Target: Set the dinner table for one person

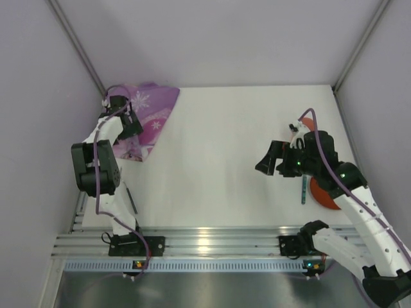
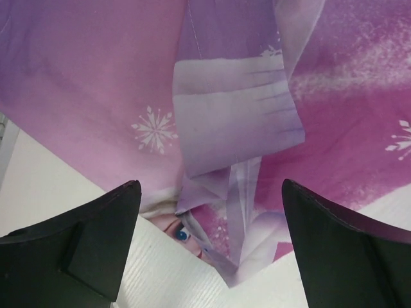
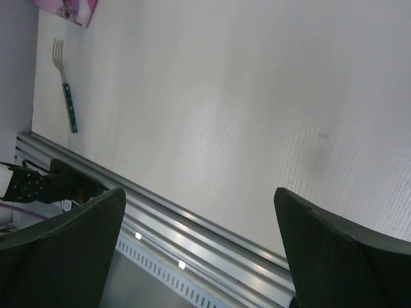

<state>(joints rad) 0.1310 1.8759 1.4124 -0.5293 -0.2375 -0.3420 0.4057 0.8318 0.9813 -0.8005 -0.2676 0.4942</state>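
Two grippers are standing open. I am holding the left gripper spread just above the crumpled placemat in the far-left corner, presumably to pinch and flatten it; the right gripper is hovering empty near the plate. The tabletop is lying flat ahead of both bases, its long axis seemingly running left to right.

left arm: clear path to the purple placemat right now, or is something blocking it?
Probably yes. The left gripper hangs just above the rumpled placemat, jaws open, only cloth showing between them. Nothing else shows on it, and the right gripper is far off across the dinner table.
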